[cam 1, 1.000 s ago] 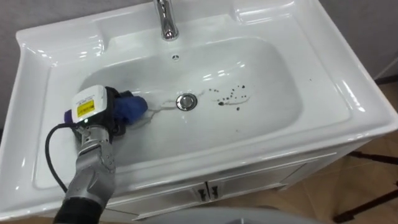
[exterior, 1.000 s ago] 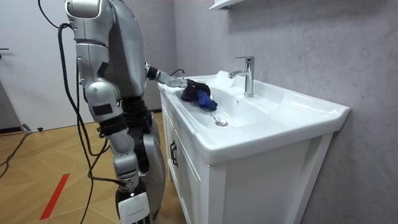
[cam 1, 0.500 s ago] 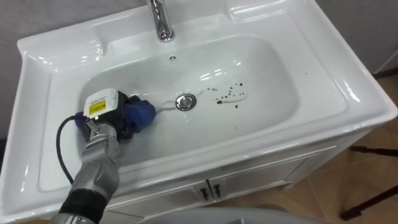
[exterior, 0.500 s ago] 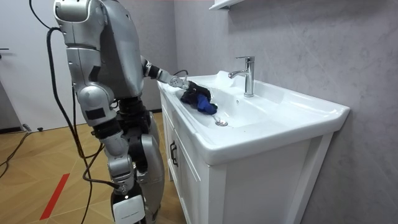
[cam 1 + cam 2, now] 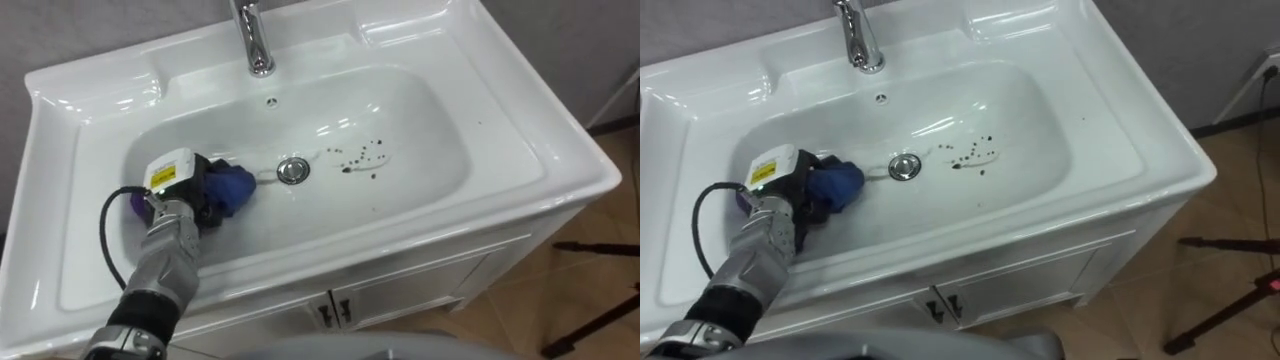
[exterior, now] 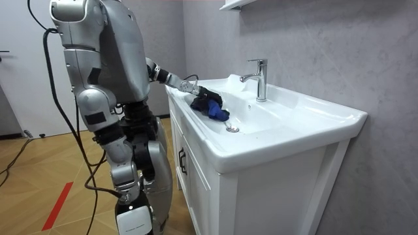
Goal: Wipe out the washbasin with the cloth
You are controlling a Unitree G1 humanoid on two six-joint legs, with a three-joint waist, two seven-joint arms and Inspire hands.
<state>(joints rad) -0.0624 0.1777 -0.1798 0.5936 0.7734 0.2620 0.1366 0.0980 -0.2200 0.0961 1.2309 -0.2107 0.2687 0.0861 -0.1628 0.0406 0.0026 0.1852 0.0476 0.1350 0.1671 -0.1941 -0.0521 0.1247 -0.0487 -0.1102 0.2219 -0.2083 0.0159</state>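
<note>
Sitting low in the left half of the white basin [image 5: 520, 140], the blue cloth [image 5: 234, 187] is bunched in the left hand [image 5: 193, 198], whose fingers curl round it, just left of the drain [image 5: 292, 171], with dark spots [image 5: 362, 160] past the drain, the tap [image 5: 252, 40] behind, and smooth open bowl toward the right rim.

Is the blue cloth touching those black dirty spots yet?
Apart. The left eye view shows the drain and bare basin between the blue cloth and the black spots.
</note>
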